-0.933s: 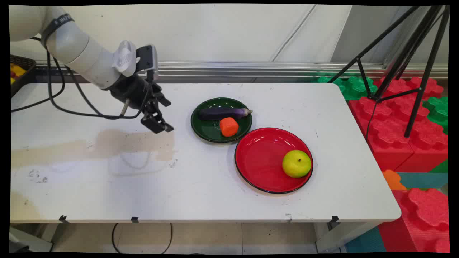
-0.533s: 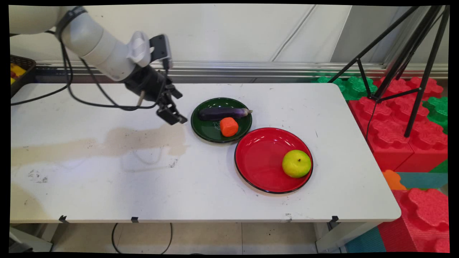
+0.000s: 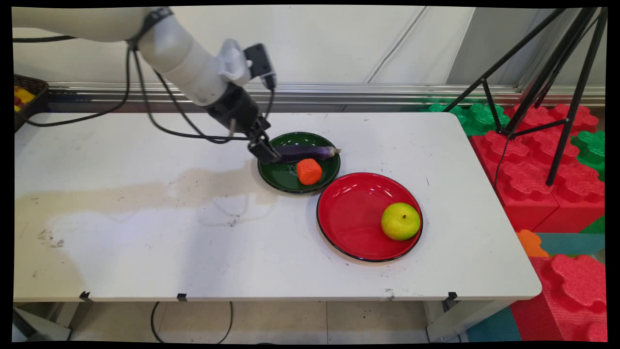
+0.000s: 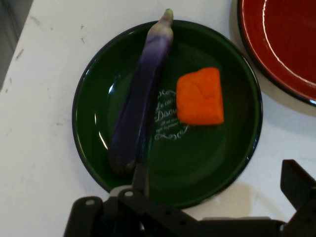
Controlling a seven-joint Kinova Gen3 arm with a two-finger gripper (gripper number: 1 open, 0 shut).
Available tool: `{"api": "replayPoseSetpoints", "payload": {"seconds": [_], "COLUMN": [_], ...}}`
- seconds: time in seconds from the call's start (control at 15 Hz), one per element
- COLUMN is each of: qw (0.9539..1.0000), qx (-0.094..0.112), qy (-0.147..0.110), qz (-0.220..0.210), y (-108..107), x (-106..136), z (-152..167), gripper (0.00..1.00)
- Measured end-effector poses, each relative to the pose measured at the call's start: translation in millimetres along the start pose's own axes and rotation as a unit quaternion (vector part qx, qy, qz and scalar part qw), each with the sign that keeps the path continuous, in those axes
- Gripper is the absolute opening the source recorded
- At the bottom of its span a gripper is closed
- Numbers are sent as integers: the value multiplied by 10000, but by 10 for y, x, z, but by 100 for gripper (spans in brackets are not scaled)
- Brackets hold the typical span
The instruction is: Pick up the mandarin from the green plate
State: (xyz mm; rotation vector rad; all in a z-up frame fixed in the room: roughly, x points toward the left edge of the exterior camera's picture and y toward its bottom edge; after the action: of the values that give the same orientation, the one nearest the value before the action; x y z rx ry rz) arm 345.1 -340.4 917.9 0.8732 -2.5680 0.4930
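Gripper poised at the near-left rim of the green plate, over the eggplant's blunt end

The gripper [image 3: 265, 151] hangs well above the left side of the green plate [image 3: 286, 182], its fingers apart and holding nothing. On that plate the purple eggplant [image 3: 302, 152] lies along the far side, long axis running left to right, stem tip toward the right rim; its blunt end sits under the gripper. An orange block [image 3: 309, 171] rests just in front of the eggplant. A red plate [image 3: 351, 213] touching the green plate's right front carries a yellow-green fruit [image 3: 400, 221]
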Motion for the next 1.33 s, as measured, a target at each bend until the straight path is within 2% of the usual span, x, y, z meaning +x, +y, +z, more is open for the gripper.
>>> {"api": "replayPoseSetpoints", "payload": {"seconds": [0.33, 0.73, 1.0, 1.33], "qw": [9995, 9986, 9974, 9957], "qx": [5, -59, -10, 61], "qy": [-298, -528, -704, -895], "qz": [-54, -59, -118, -242], "y": [106, 188, 159, 61], "x": [336, 571, 709, 765], "z": [353, 700, 994, 1302], "gripper": [100, 100, 100, 100]}}
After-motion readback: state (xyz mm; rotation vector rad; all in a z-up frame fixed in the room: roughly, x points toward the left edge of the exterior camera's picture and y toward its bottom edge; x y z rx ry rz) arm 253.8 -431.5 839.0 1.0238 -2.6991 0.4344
